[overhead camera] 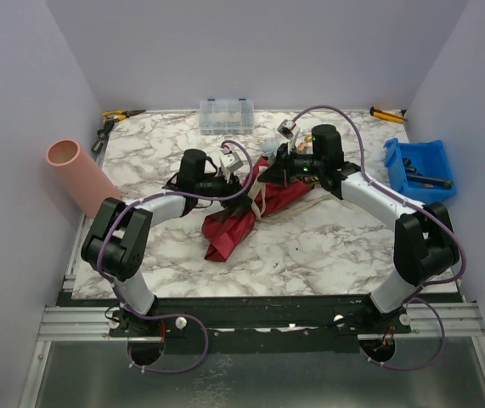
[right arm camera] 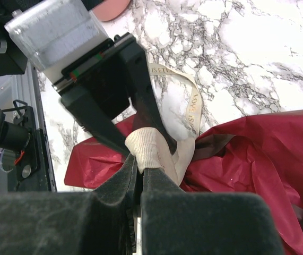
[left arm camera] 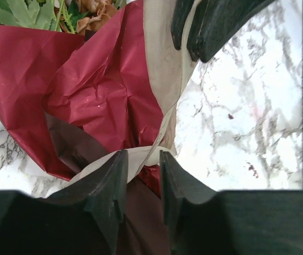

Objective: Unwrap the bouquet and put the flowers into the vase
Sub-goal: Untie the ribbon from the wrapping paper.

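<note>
The bouquet (overhead camera: 240, 219) lies mid-table in its dark maroon sheet (left arm camera: 95, 90), with brownish-orange flowers (left arm camera: 94, 16) and green leaves showing at its open end. My right gripper (right arm camera: 140, 162) is shut on the beige ribbon (right arm camera: 147, 144) and holds a strip of it taut above the wrap. My left gripper (left arm camera: 143, 159) is open, its jaws either side of the ribbon's knot (left arm camera: 140, 158) at the bouquet's waist. In the top view both grippers, left (overhead camera: 235, 172) and right (overhead camera: 278, 166), meet over the bouquet. The salmon-pink vase (overhead camera: 81, 174) lies tilted at the table's left edge.
A blue bin (overhead camera: 418, 170) holding tools sits at the right edge. At the back stand a clear plastic box (overhead camera: 226, 116), yellow-handled pliers (overhead camera: 119, 115) at the far left and another yellow tool (overhead camera: 386, 113) at the far right. The marble tabletop (overhead camera: 310, 246) lies bare in front.
</note>
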`<state>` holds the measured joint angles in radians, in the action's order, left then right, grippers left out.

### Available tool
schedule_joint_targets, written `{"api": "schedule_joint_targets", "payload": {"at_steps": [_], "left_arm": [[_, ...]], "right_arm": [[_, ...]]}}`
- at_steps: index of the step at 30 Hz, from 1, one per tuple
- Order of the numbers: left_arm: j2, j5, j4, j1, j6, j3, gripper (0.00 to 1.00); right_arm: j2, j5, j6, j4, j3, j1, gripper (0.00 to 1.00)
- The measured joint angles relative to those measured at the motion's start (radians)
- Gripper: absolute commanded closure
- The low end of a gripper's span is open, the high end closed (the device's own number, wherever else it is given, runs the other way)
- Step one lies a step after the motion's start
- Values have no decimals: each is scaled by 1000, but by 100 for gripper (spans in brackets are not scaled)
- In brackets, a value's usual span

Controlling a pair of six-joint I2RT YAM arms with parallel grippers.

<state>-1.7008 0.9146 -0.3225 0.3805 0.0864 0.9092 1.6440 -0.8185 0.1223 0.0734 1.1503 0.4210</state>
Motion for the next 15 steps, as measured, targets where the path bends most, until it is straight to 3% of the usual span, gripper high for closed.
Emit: {"api": "schedule_joint_targets", "payload": {"at_steps": [2,9,11,13,15], "left_arm": [[-5,-11,8,2,6,0,100],[-5,-8,33,8,-95,51,100],[3,5,36,8,-158,88,100],[16,20,42,8,-230,138,100],[28,28,42,8,-281,182,100]], "right_arm": [[0,0,0,0,0,-2,97],[0,0,-1,-1,0,-6,77],[0,-1,0,-5,0,-9,65],[2,-8,-2,-12,2,-9,45],[5,-16,-1,-15,3,-9,40]]}}
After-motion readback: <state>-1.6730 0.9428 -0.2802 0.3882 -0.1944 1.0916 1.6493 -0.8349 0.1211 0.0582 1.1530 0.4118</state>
